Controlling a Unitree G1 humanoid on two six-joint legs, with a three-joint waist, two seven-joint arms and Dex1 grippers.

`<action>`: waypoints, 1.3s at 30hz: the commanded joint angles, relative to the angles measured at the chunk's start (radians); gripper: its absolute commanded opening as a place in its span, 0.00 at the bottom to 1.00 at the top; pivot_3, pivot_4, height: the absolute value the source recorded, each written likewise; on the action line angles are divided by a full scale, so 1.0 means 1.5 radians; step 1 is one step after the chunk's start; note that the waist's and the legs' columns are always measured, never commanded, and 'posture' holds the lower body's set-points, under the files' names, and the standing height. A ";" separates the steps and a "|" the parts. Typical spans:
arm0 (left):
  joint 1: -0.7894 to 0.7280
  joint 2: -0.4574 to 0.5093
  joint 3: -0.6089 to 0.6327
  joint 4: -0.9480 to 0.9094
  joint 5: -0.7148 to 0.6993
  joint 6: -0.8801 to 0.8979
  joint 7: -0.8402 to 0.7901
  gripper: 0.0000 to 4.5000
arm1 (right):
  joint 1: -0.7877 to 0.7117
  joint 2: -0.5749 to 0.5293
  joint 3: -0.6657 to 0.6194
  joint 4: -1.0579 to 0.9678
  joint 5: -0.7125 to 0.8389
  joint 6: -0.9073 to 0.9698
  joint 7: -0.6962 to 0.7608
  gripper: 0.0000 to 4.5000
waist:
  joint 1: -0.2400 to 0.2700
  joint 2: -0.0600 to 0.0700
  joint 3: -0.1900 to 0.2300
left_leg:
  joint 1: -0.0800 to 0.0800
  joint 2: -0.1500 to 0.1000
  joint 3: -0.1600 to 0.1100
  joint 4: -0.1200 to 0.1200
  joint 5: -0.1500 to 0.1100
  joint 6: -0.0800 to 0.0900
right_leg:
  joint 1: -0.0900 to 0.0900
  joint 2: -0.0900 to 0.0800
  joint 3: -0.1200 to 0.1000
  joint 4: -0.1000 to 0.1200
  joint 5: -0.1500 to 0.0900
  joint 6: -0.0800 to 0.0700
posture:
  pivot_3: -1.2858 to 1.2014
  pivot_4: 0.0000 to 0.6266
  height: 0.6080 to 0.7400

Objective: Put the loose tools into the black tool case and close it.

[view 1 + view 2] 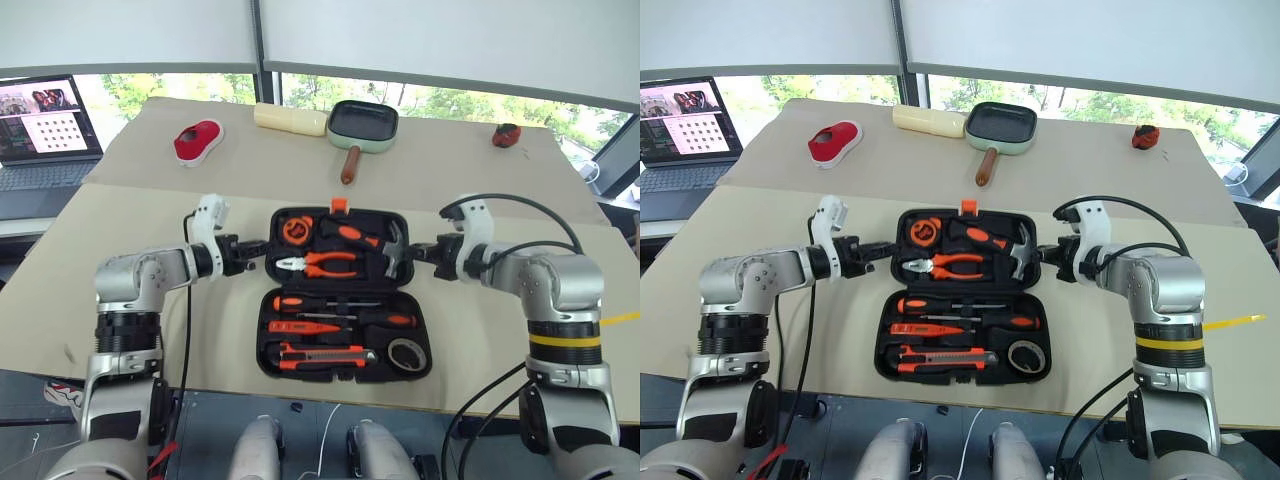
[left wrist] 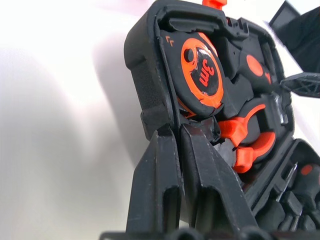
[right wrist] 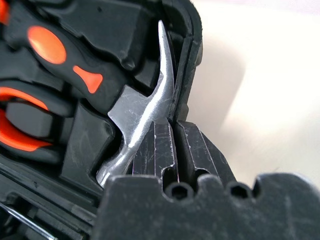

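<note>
Beige paper-covered table (image 1: pixel 480 190) in front of big windows with white blinds and green trees outside; open laptop (image 1: pixel 45 135) at far left, red oval object (image 1: pixel 198 141) and cream roll (image 1: pixel 290 119) on the far side, green-rimmed square pan with a brown handle (image 1: pixel 362 127) far centre, small red item (image 1: pixel 506 135) far right. Black moulded plastic tool case (image 1: pixel 345 290) lies open flat at near centre of the table, long axis running near to far, hinge line left to right across the middle, small orange latch (image 1: pixel 339 205) on the far edge. Far half holds orange-black tape measure (image 1: pixel 295 231), orange-handled pliers (image 1: pixel 320 264) and steel-headed hammer (image 1: pixel 375 243). Near half holds two long screwdrivers with orange-black handles (image 1: pixel 340 303) lying left to right, slim all-orange small screwdriver (image 1: pixel 303 327) below them, orange-black utility knife (image 1: pixel 320 354) along the near edge, black tape roll (image 1: pixel 407 354) in the near right corner; all sit in recesses, long axes left to right. Left gripper (image 1: pixel 258 250) is at the left edge of the case's far half, fingers pinched shut on the case wall just beside the tape measure. Right gripper (image 1: pixel 412 250) is at the right edge of the far half, fingers closed on the rim next to the hammer head.
</note>
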State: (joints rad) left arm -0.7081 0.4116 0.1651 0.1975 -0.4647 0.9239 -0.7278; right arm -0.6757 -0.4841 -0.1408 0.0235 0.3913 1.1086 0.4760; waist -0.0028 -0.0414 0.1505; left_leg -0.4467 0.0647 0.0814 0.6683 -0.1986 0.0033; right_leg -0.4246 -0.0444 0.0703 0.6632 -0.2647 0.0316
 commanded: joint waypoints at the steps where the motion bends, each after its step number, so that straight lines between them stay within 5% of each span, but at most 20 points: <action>1: -0.038 -0.044 -0.027 -0.039 -0.012 -0.145 -0.056 0.01 | -0.033 0.030 0.002 -0.033 0.001 -0.119 0.012 0.00 | -0.001 0.000 0.000 | 0.000 0.000 0.000 0.000 0.000 0.000 | 0.000 0.000 0.000 0.000 0.000 0.000 | 0.52 0.24 1.00; 12: 0.223 0.021 -0.045 -0.183 0.111 -0.424 -0.038 0.01 | 0.247 -0.002 0.026 -0.327 -0.033 -0.340 0.065 0.00 | -0.007 0.001 0.000 | 0.000 0.001 0.000 -0.006 0.000 0.000 | 0.000 0.000 0.000 -0.002 0.000 0.000 | 0.52 0.24 1.00; 24: 0.333 0.057 -0.016 -0.187 0.198 -0.665 0.010 0.01 | 0.454 -0.127 0.034 -0.264 -0.248 -0.847 0.125 0.00 | -0.008 0.001 0.000 | 0.005 0.001 0.002 -0.005 0.001 -0.001 | 0.003 0.001 0.001 -0.002 0.001 -0.001 | 0.52 0.24 1.00; 28: 0.422 0.091 0.021 -0.240 0.163 -0.652 -0.006 0.28 | 0.537 -0.167 0.009 -0.246 -0.306 -1.045 0.123 0.00 | -0.008 0.001 0.000 | 0.006 0.001 0.002 -0.005 0.001 -0.001 | 0.003 0.000 0.001 -0.002 0.000 -0.001 | 0.52 0.24 1.00; 32: 0.529 0.124 0.070 -0.294 0.131 -0.624 -0.017 0.61 | 0.639 -0.201 -0.039 -0.258 -0.300 -1.153 0.132 0.30 | -0.008 0.001 -0.001 | 0.006 0.002 0.002 -0.005 0.001 -0.001 | 0.003 0.000 0.001 -0.002 0.000 -0.001 | 0.52 0.24 1.00; 37: 0.595 0.205 0.125 -0.288 0.082 -0.569 -0.088 0.99 | 0.805 -0.252 -0.086 -0.315 -0.197 -1.059 0.219 0.67 | -0.002 0.001 0.000 | 0.012 0.001 0.002 -0.005 0.001 -0.001 | 0.009 -0.001 0.001 -0.003 -0.001 -0.002 | 0.52 0.24 1.00; 39: 0.574 0.237 0.124 -0.247 0.075 -0.558 -0.118 0.99 | 0.856 -0.276 -0.081 -0.344 -0.163 -1.019 0.257 0.67 | 0.000 0.000 -0.001 | 0.017 0.002 0.002 -0.005 0.001 -0.001 | 0.014 -0.001 -0.001 -0.004 -0.006 -0.007 | 0.52 0.24 1.00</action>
State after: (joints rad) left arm 0.1918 0.7302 0.3297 -0.2040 -0.3216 0.0723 -0.8591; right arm 0.5683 -0.8753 -0.2478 -0.4251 0.0677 -0.4800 0.8045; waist -0.0024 -0.0412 0.1494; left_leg -0.4198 0.0693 0.0849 0.6595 -0.1985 0.0000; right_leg -0.4037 -0.0469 0.0691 0.6566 -0.2758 0.0200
